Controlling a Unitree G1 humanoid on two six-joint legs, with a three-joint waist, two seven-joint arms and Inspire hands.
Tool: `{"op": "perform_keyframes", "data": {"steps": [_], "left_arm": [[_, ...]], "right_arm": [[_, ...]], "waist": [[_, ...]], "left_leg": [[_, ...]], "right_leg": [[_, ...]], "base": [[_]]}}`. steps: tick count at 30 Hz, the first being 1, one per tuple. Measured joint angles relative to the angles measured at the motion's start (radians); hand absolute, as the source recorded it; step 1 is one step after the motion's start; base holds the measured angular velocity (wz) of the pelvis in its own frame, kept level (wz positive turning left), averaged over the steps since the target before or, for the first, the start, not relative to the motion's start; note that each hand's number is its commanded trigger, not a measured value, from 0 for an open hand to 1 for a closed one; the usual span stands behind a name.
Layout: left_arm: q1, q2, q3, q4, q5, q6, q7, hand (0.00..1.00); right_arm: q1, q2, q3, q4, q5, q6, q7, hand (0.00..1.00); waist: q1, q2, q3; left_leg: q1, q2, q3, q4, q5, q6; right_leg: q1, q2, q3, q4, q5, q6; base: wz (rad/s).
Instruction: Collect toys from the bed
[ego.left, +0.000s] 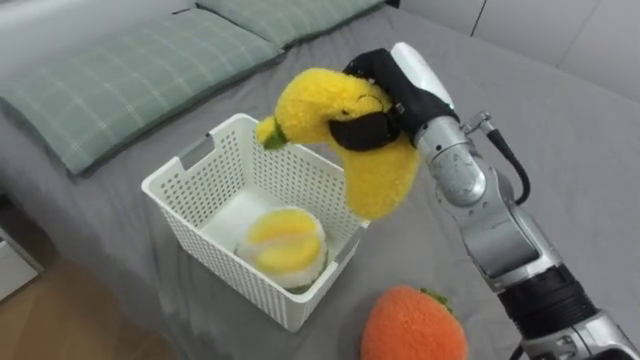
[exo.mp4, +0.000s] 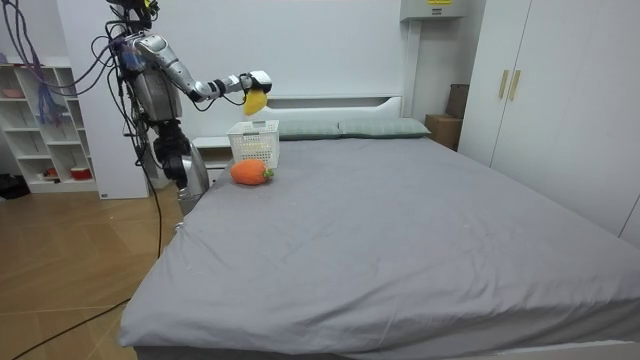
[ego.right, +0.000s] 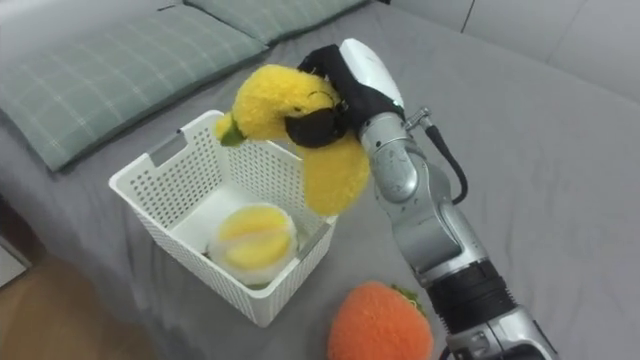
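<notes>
The right hand (ego.left: 400, 90), at centre frame, curls its dark fingers around a yellow banana-shaped plush toy (ego.left: 380, 175) above a white perforated plastic basket (ego.left: 200, 245) holding a round yellow-and-white plush (ego.left: 285, 240), while a fuzzy orange plush toy (ego.left: 412, 325), cut off at the bottom edge, appears whole in the room view.

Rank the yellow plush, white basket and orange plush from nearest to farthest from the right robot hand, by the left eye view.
1. yellow plush: gripped in the right robot hand.
2. white basket: just below.
3. orange plush: lower, on the bed.
</notes>
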Motion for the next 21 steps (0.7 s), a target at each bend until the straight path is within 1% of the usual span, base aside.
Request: {"op": "perform_keyframes", "data": {"steps": [1, 2, 3, 5, 6, 8, 10, 12, 15, 21], "left_arm": [[0.0, 0.0, 0.0, 0.0, 0.0, 0.0, -0.003, 0.0], [0.0, 0.0, 0.0, 0.0, 0.0, 0.001, -0.005, 0.0], [-0.001, -0.001, -0.001, 0.0, 0.0, 0.003, -0.007, 0.0], [0.001, -0.001, 0.0, 0.0, 0.0, 0.009, -0.007, 0.0], [0.002, -0.003, -0.001, 0.0, 0.0, 0.014, -0.007, 0.0], [0.011, -0.016, 0.0, 0.0, 0.0, 0.023, -0.013, 0.0], [0.014, -0.019, -0.001, 0.0, 0.0, 0.027, -0.026, 0.0], [0.015, -0.018, 0.0, 0.0, -0.001, 0.027, -0.03, 0.0], [0.015, -0.018, -0.001, 0.0, -0.001, 0.027, -0.035, 0.0], [0.015, -0.018, -0.002, -0.012, 0.0, 0.027, -0.04, 0.0]], "right_arm": [[0.0, 0.013, 0.005, -0.005, -0.001, 0.0, 0.0, 0.16], [0.0, 0.019, 0.007, -0.005, -0.001, 0.001, -0.001, 0.0], [0.0, 0.023, 0.015, -0.005, -0.001, 0.003, -0.002, 0.0], [0.0, 0.032, 0.024, -0.005, -0.003, 0.01, -0.002, 0.0], [0.0, 0.037, 0.025, -0.005, -0.002, 0.011, -0.002, 0.0], [0.0, 0.036, 0.025, -0.005, -0.002, 0.016, -0.002, 0.0], [0.0, 0.034, 0.025, -0.005, -0.002, 0.019, -0.002, 0.0], [0.0, 0.036, 0.026, -0.005, -0.002, 0.019, -0.002, 0.0], [0.002, 0.033, 0.026, -0.005, -0.002, 0.019, -0.003, 0.0], [0.036, 0.03, 0.031, -0.005, -0.002, 0.019, -0.007, 0.0]], "waist": [[0.008, -0.002, 0.0015], [0.01, -0.003, 0.0027], [0.016, -0.001, 0.0081], [0.026, -0.008, 0.0132], [0.028, -0.01, 0.0178], [0.038, -0.007, 0.021], [0.041, -0.007, 0.0207], [0.046, -0.008, 0.0203], [0.044, -0.01, 0.0187], [0.043, -0.009, 0.018]], "left_leg": [[0.0, -0.006, -0.012, 0.0, 0.002, 0.002], [0.0, -0.009, -0.02, 0.0, 0.004, 0.003], [0.0, -0.014, -0.03, 0.0, 0.007, 0.005], [-0.004, -0.023, -0.048, 0.0, 0.012, 0.007], [-0.01, -0.028, -0.057, 0.001, 0.014, 0.005], [-0.016, -0.039, -0.074, 0.016, 0.015, 0.007], [-0.018, -0.047, -0.086, 0.017, 0.018, 0.011], [-0.019, -0.049, -0.09, 0.018, 0.019, 0.011], [-0.026, -0.053, -0.1, 0.027, 0.02, 0.011], [-0.025, -0.056, -0.101, 0.032, 0.02, 0.011]], "right_leg": [[0.003, -0.003, -0.007, 0.0, -0.001, 0.002], [0.005, -0.005, -0.011, -0.001, -0.002, 0.003], [0.008, -0.008, -0.011, -0.002, -0.003, 0.005], [0.009, -0.011, -0.011, -0.002, -0.004, 0.007], [0.007, -0.014, -0.008, -0.001, -0.005, 0.008], [0.007, -0.017, 0.001, 0.002, -0.006, 0.013], [0.008, -0.021, 0.005, 0.003, -0.008, 0.017], [0.009, -0.021, 0.004, 0.004, -0.008, 0.018], [0.011, -0.021, 0.003, 0.004, -0.008, 0.018], [0.008, -0.022, 0.006, 0.005, -0.008, 0.019]], "base": [[0.25], [0.32], [0.3], [0.3], [0.31], [0.29], [0.2], [0.11], [0.1], [0.01]]}}
